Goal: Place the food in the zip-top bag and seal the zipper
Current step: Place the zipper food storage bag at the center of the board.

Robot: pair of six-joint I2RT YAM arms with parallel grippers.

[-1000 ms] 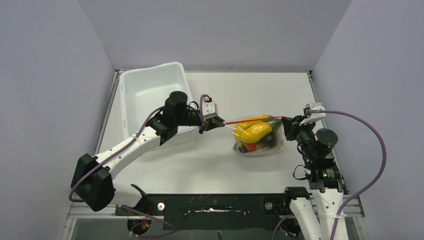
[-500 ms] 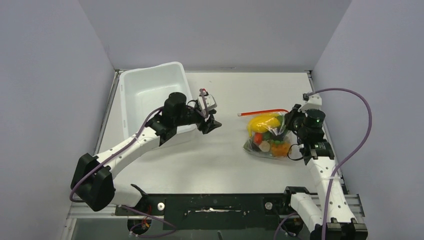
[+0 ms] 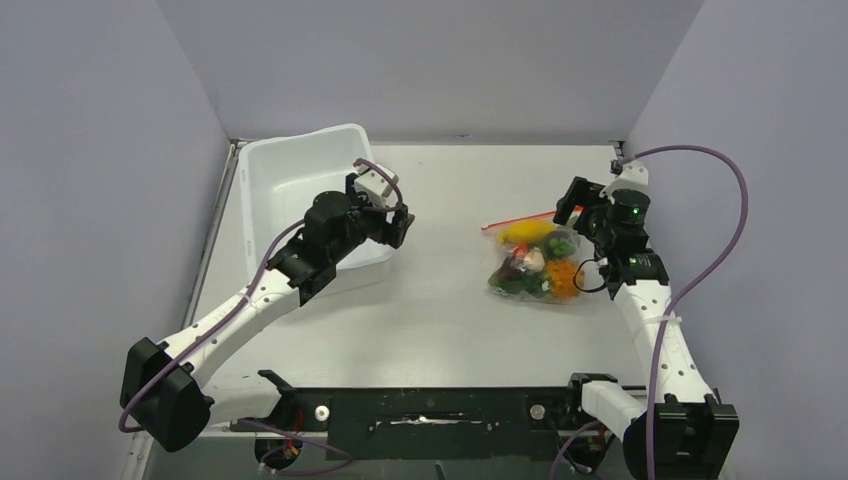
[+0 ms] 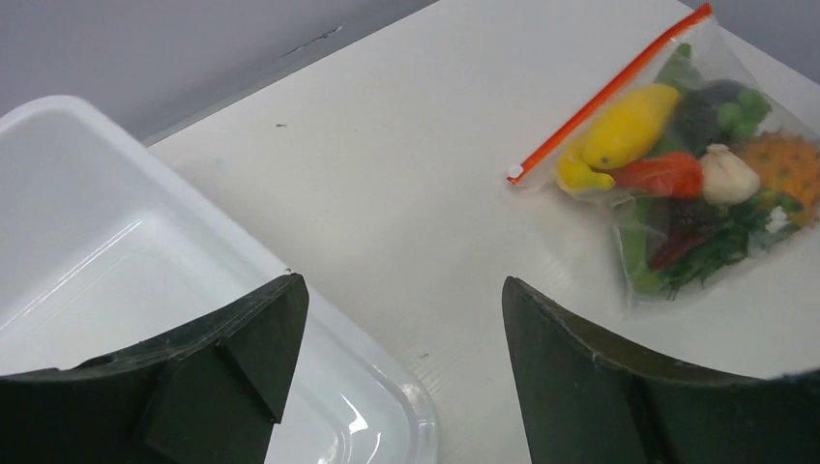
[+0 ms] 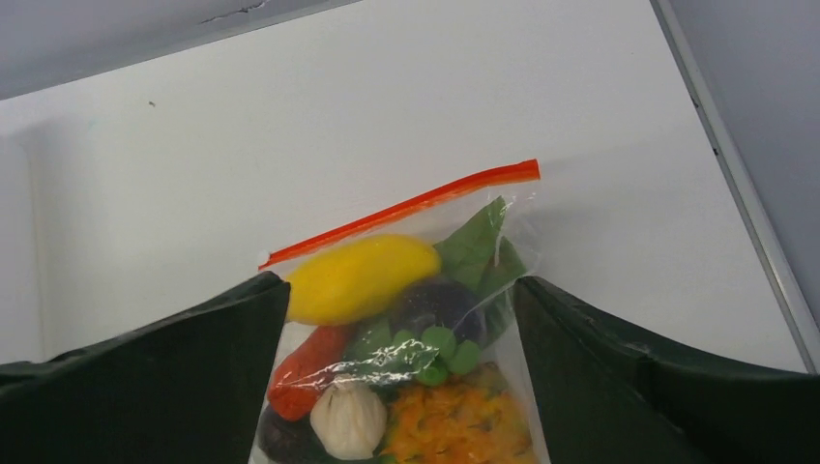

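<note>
Left arm [image 3: 240, 305] reaching forward-right, left gripper [image 4: 396, 309] hovering, jaws standing wide apart. Right arm [image 3: 660, 330] standing near-upright, right gripper [image 5: 401, 290] pointing mostly forward, jaws gaping wide.

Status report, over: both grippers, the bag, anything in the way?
Left gripper open, empty, beside white tub. Right gripper open, empty, near zip-top bag. Bag lies on table, food inside, zipper looks shut. Nothing blocking.
</note>
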